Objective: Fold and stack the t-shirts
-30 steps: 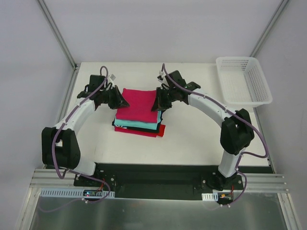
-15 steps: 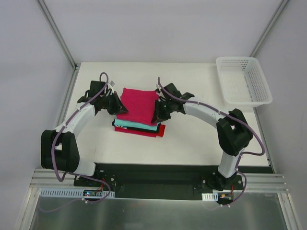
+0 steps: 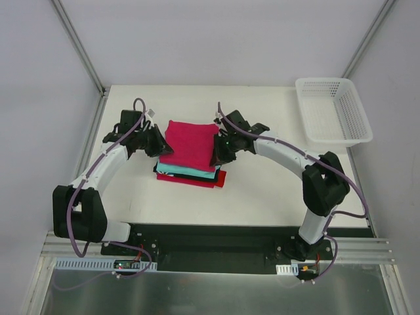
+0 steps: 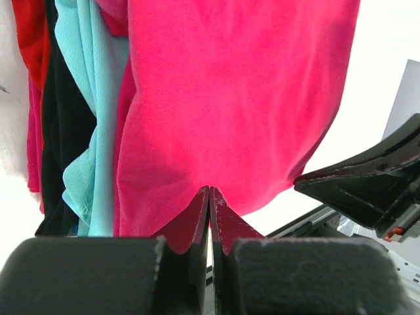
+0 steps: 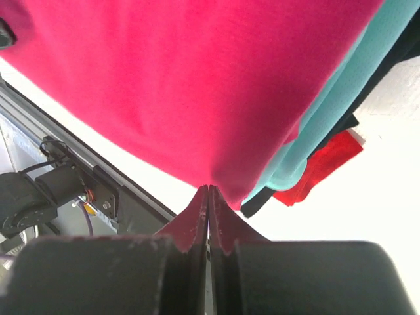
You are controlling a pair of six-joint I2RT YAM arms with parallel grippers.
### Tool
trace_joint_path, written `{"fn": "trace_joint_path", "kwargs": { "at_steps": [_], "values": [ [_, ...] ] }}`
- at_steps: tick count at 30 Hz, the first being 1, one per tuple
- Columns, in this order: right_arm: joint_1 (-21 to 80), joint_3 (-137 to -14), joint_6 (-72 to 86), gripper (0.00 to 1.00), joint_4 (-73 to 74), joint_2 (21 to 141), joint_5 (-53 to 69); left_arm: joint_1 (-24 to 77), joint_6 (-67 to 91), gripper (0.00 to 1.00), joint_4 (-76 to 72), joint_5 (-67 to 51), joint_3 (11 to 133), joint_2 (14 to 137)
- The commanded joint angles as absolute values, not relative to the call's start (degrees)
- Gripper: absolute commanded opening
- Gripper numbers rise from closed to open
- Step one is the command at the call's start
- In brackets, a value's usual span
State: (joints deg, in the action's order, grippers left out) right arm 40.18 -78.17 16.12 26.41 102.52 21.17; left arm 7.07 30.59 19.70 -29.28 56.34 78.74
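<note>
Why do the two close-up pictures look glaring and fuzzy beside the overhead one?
Left wrist view: white table blown out, black fingers blurred by closeness. Right wrist view: same glare and blur. Top external view: even light, sharp, soft shadows.

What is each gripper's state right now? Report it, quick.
Left gripper: closed, pinching one edge of the crimson-pink t-shirt.
Right gripper: closed, pinching the opposite edge of the same t-shirt.

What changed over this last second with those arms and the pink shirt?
The left pincer and right pincer, shut on the edges of the pink t-shirt throughout, eased slightly toward the table's near edge, carrying it over the folded pile. The pile and the white basket have not moved.
</note>
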Motion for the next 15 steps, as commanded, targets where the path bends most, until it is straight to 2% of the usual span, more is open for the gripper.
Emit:
{"fn": "trace_joint_path", "kwargs": {
  "at_steps": [1,3,4,5,6,8,9,11,12,13,15],
  "values": [
    [40.52,-85.58,14.07,0.01,33.21,96.07,18.20,7.73,29.79,0.00,23.02,-27.52,61.60,75.06],
    [40.43,-87.62,13.80,0.03,37.76,94.58,13.55,10.61,30.14,0.00,24.08,-26.46,63.88,74.01],
    [40.43,-89.11,13.36,0.11,39.36,92.83,11.62,11.94,30.32,0.00,24.43,-25.67,64.68,74.00],
    [40.34,-89.73,13.45,0.26,41.20,91.68,6.47,13.69,30.32,0.00,25.13,-24.01,65.64,74.53],
    [40.34,-90.00,13.53,0.47,44.70,90.63,3.81,16.76,30.50,0.00,25.83,-22.86,67.48,74.97],
    [40.34,-89.22,14.32,0.56,47.54,85.89,-5.38,20.81,30.67,0.00,26.45,-18.84,68.99,76.63],
    [40.17,-88.51,14.94,0.71,50.33,84.22,-8.23,22.66,31.02,0.00,27.06,-17.68,70.21,77.42],
    [40.08,-85.98,16.60,0.86,52.72,78.09,-16.29,29.16,31.38,0.02,27.33,-14.96,71.45,79.79],
    [40.08,-85.09,17.48,0.99,55.17,75.70,-19.13,31.53,31.99,0.08,27.51,-12.07,72.50,80.67],
    [39.99,-84.12,18.27,0.97,56.24,73.50,-21.68,35.21,32.17,0.13,27.51,-10.82,73.38,81.90],
    [39.99,-80.79,20.81,0.96,58.87,66.82,-27.67,38.31,32.78,0.13,27.60,-8.71,75.83,86.03]
  ]
}}
